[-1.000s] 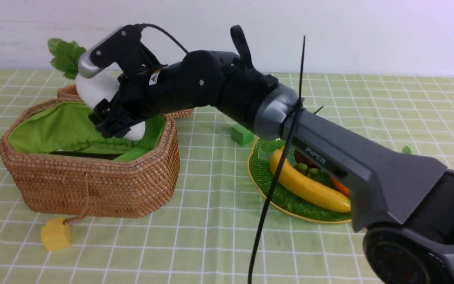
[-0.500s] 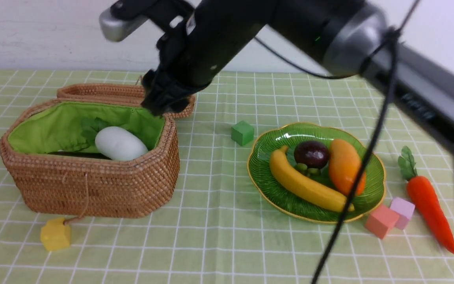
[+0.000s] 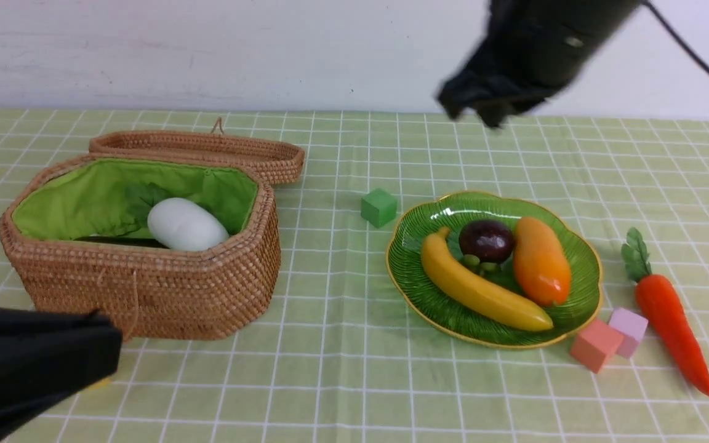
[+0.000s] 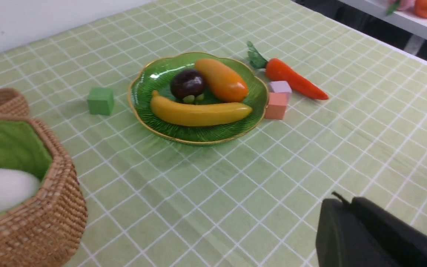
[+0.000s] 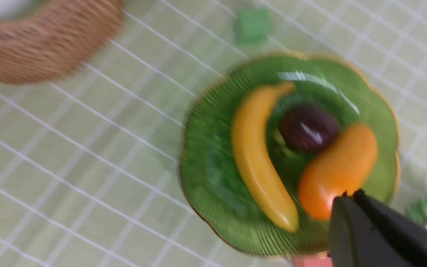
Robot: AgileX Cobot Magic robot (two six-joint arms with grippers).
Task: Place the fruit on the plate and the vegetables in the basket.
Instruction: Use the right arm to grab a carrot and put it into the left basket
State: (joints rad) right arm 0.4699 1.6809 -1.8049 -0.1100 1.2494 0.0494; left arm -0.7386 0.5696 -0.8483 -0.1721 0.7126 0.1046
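The wicker basket point(image 3: 145, 295) stands open at the left, with the white radish point(image 3: 185, 224) lying on its green lining. On the green plate point(image 3: 413, 261) lie the banana point(image 3: 477, 289), the mangosteen point(image 3: 485, 240) and the mango point(image 3: 540, 261). The carrot point(image 3: 668, 320) lies on the cloth to the right of the plate. My right gripper point(image 3: 477, 107) hangs high above the plate's far side, blurred; in its wrist view it point(image 5: 347, 196) is shut and holds nothing. My left gripper point(image 3: 111, 344) is high at the front left, before the basket, shut and holding nothing point(image 4: 341, 202).
A green cube point(image 3: 378, 207) sits between basket and plate. A pink cube point(image 3: 596, 344) and a lilac cube point(image 3: 628, 329) lie between the plate's front right rim and the carrot. The basket's lid point(image 3: 207, 154) lies open behind it. A wall runs behind the table.
The right gripper let the radish go into the basket, then rose and swung right to above the plate, shutting on the way. The left arm came into view at the lower left.
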